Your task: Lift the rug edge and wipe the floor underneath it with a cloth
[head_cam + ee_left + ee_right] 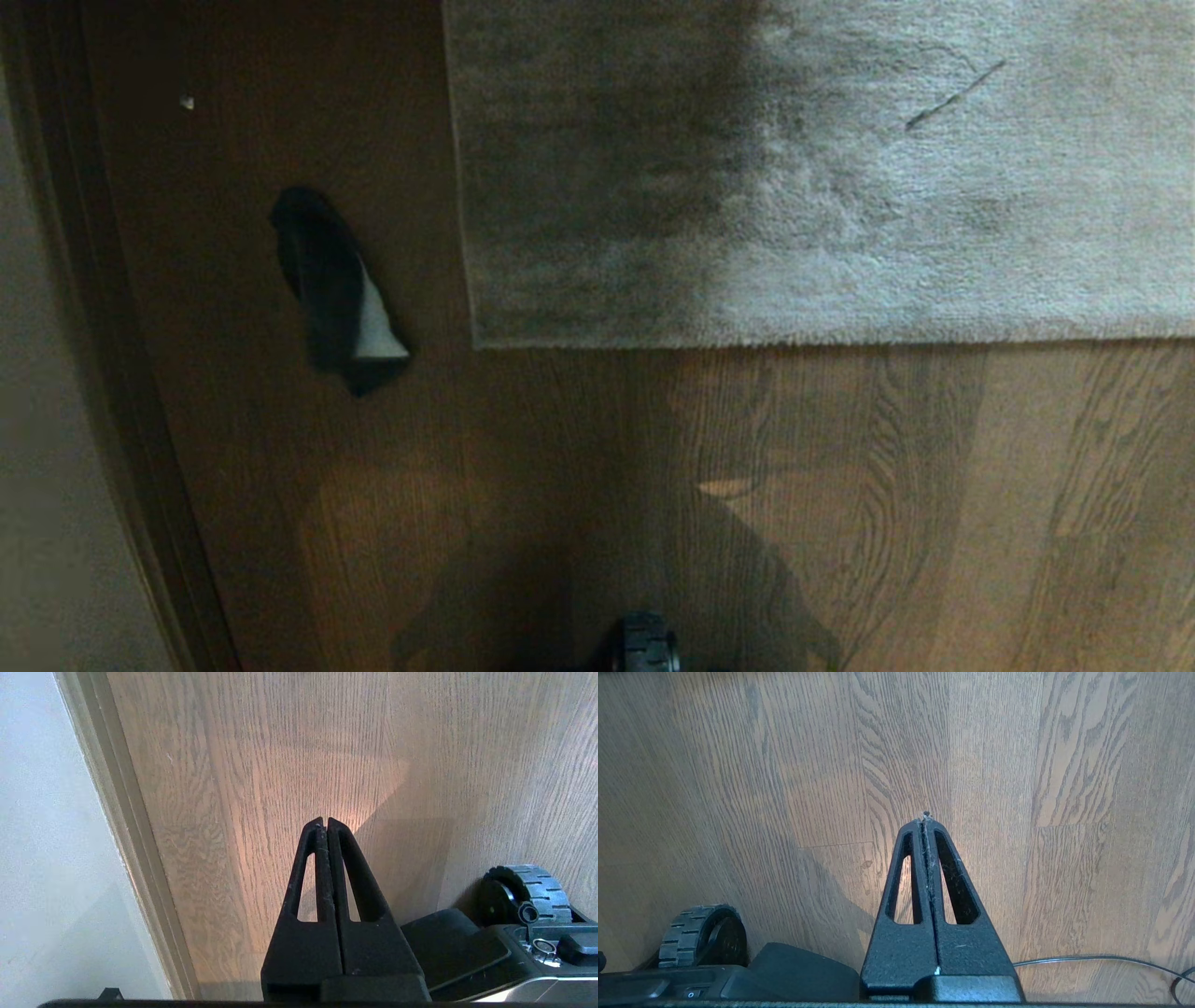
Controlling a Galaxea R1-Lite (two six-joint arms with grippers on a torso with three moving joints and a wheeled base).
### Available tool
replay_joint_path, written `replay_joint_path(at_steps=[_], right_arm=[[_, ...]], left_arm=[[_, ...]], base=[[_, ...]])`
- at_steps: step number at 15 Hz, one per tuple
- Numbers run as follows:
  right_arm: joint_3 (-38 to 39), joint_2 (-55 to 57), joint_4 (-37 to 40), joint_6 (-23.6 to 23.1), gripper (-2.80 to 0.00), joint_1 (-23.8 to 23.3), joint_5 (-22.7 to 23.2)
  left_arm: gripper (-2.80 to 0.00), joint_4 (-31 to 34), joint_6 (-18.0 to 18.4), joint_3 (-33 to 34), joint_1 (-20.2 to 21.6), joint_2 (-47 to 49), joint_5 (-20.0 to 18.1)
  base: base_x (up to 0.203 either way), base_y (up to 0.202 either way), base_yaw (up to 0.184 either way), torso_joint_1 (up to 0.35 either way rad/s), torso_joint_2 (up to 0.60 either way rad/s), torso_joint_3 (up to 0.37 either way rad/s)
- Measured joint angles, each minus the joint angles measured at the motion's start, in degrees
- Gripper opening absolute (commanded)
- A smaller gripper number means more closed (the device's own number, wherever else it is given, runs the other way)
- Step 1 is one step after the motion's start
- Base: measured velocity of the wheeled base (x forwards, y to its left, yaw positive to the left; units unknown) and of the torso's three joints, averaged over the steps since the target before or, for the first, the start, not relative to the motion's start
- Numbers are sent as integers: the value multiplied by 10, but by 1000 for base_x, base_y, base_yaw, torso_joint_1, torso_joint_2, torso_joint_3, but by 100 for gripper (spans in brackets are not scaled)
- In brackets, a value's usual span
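1. Rug. The rug edge [803, 342] lies flat on the floor [840, 485], running straight across the head view to a square corner on the robot's left. The pile is plush, pale grey-beige and soft, so it will probably sag when raised. Grip close to the corner, pinch the full thickness of the border, and lift only far enough to expose the planks beneath. No lift has begun.

2. Floor. Brown wood-grain planks, smooth and slightly glossy. A wipe should slide easily; keep strokes parallel to the border.

3. Dark object. A black, elongated item with a pale wedge-shaped patch [336, 294] lies on the floor beside the rug's left border, apart from it. What it is cannot be determined. No pale terry cloth can be identified in any view; locate it before lifting.

4. Grippers. The left gripper [324, 821] hangs above bare floor near the skirting board [126, 835], fingers pressed together, holding nothing. The right gripper [926, 817] hangs above bare floor, fingers likewise closed and empty. Both are tapered, black, slotted and rigid.

5. Cable. A thin black cable [1087, 957] lies on the floor near the right gripper; keep clear.
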Motion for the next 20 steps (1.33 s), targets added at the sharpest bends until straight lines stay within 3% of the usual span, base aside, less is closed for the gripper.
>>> replay_joint_path(at_steps=[14,20], right_arm=[[0,0,0,0,-280,0,0],[0,0,0,0,-280,0,0]], left_arm=[[-280,-4,-7,1,0,0,0],[-280,-4,-11,1,0,0,0]], base=[[0,0,0,0,0,0],[0,0,0,1,2,149]])
